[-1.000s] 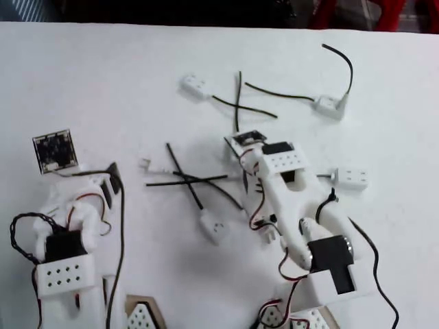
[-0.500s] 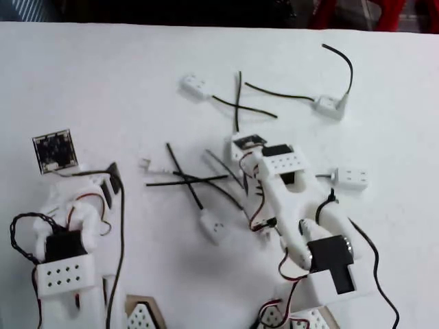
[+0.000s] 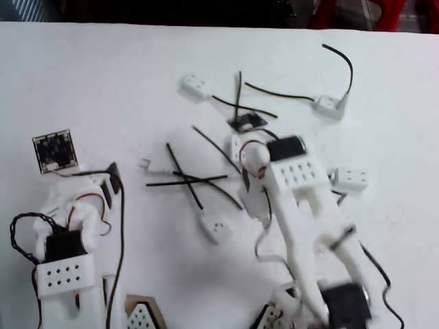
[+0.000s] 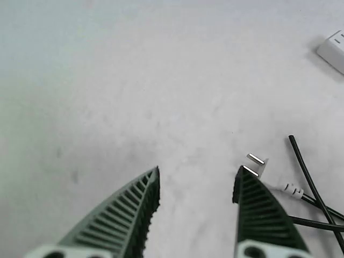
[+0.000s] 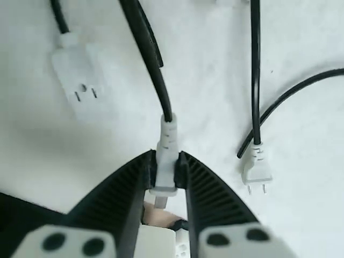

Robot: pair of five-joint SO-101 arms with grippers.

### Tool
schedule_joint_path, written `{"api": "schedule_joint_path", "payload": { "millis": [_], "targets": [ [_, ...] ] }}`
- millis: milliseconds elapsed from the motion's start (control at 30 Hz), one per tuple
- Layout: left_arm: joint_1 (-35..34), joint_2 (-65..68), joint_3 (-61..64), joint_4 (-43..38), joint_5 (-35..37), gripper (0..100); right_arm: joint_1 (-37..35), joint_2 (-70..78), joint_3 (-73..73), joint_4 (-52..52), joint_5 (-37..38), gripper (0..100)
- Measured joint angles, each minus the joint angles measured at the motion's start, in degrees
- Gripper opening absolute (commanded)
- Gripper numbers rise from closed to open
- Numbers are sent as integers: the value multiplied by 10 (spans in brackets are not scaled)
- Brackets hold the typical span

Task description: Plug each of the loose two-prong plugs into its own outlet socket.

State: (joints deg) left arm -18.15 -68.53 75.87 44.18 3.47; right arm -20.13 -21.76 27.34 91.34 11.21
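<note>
Across the white worktop [image 3: 89, 82], black cords [image 3: 185, 181] are lying crossed. A plug [image 5: 167, 137] is being clamped by the right tool [image 5: 165, 158], whose fingers are closed on it, with its cord running away ahead. A socket [image 5: 80, 80] is lying ahead of this tool to one side, a second plug [image 5: 256, 171] to the other. The left tool [image 4: 196, 180] is being held wide apart and empty, a third plug [image 4: 257, 164] lying just beside one fingertip.

I work over a plain white worktop [image 3: 103, 75], matte and evenly lit, with soft shadows on it. Past its far edge lies a dark strip of room [image 3: 171, 10], with red furniture parts [image 3: 328, 14] toward one corner and a pale striped surface [image 3: 27, 8] at the other.
</note>
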Motion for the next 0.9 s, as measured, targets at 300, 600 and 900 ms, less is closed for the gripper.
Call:
{"api": "schedule_joint_path", "payload": {
  "millis": [300,600,900],
  "targets": [
    [57,0,0,-15,0,234,-78,-208,2,-41,-46,17],
    [168,0,0,-79,-11,234,-162,-316,156,-248,-113,17],
    [280,0,-4,-96,-74,234,-216,-363,287,-416,-113,17]
  ]
}}
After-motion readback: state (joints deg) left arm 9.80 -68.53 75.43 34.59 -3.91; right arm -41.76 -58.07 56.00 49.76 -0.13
